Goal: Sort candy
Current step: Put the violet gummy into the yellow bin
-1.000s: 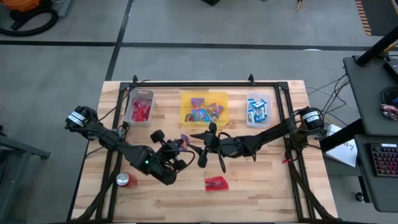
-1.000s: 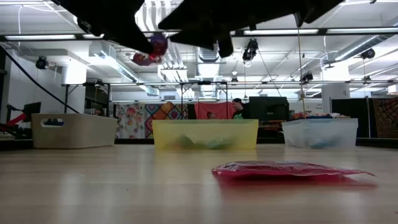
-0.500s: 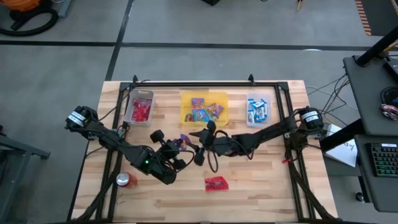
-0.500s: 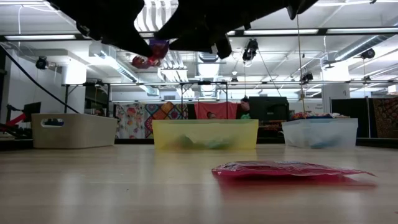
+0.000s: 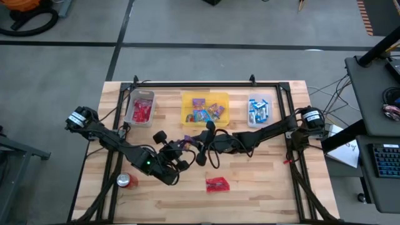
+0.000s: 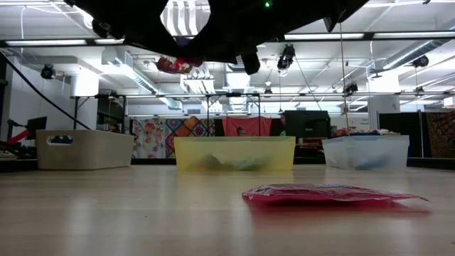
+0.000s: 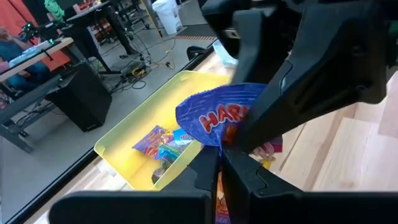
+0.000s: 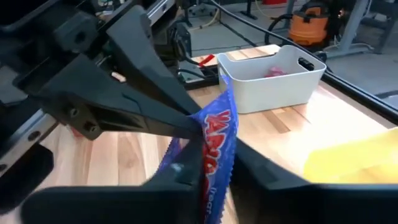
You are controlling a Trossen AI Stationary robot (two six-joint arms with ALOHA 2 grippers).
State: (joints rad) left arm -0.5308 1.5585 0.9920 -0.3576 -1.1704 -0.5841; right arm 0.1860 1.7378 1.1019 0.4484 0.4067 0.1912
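Candy, a purple packet, hangs in the air between both grippers. Left gripper has its jaws clamped on it. Right gripper has its jaws closed on the same packet, above the tabletop. Just beyond the jaws sits the yellow bin.

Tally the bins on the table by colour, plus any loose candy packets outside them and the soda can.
White bin: 1
Yellow bin: 1
Clear bin: 1
Red packet lying on the table: 1
Purple packet held between both hands: 1
Soda can: 1
Total: 6
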